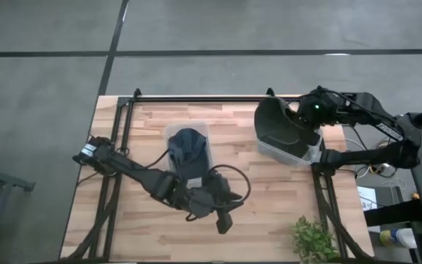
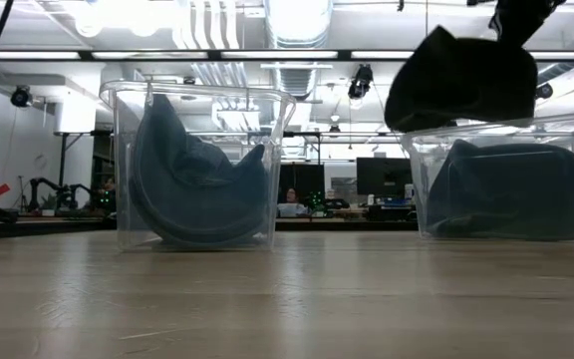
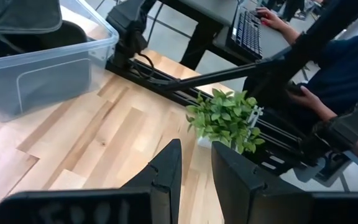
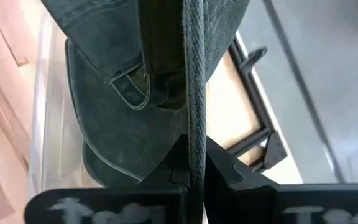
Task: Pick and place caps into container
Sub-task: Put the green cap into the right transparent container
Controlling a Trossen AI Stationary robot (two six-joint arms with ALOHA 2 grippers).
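Note:
A dark cap [image 2: 461, 80] hangs over the clear right container [image 1: 308, 155], with my right gripper [image 1: 296, 121] shut on it. Another cap [image 2: 511, 189] lies inside that container. The clear left container [image 2: 128, 160] holds a slate-blue cap [image 1: 189, 145] that leans against its wall. My left gripper [image 1: 224, 220] is over bare table near the front edge, right of the left container. In its wrist view it is open [image 3: 194, 165] with nothing between its fingers. My right gripper pinches a stitched fabric edge of the dark cap [image 4: 195, 134] between its two fingers. That edge shows end-on, as a thin band running up from the fingertips. The fingers slant down from above. The cap hangs below them, lifted above the right container's rim.
A small potted plant [image 1: 313, 238] stands at the table's front right corner. Black frame rails [image 1: 196, 97] run along the far edge and both sides. Beyond the table a person's hands [image 3: 272, 18] are at a keyboard. Bare wood lies between the containers and the front edge.

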